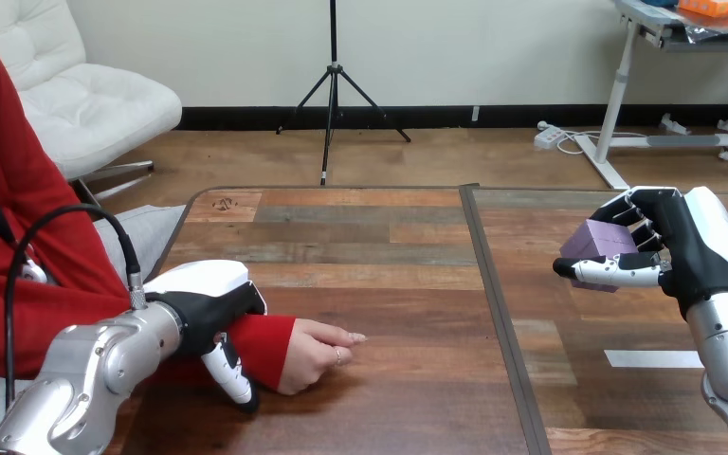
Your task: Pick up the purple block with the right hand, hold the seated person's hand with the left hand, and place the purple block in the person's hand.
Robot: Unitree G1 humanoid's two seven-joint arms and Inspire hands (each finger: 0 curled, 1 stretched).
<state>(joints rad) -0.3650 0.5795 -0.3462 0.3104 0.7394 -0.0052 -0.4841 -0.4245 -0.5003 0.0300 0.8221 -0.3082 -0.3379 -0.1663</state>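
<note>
Head view: right hand (668,248) stands at the right side, raised on its silver forearm, with the white back shell facing right and the palm facing left. Its fingers are curled over the top and far side of a small, box-shaped purple block (599,241), and the thumb lies across the block's lower edge. The block is pinched between them and appears clear of the brown plank-pattern wooden surface (389,284). Near the right forearm, a flat white strip (654,358) lies on the surface. A dark seam (495,313) runs from far to near across the surface, left of the block.

Left hand (199,294) is at the lower left, well apart from the right hand. It rests back-up on the person's wrist, which is covered by a red sleeve (270,346). The thumb curls down over the near side of the sleeve; the fingers pass over the far side and are hidden. The person's hand (318,355) extends from the sleeve cuff, just right of the left hand, and lies on the surface with its fingers pointing right toward the seam. Purple block and person's hand are well apart, on opposite sides of the seam.
</note>
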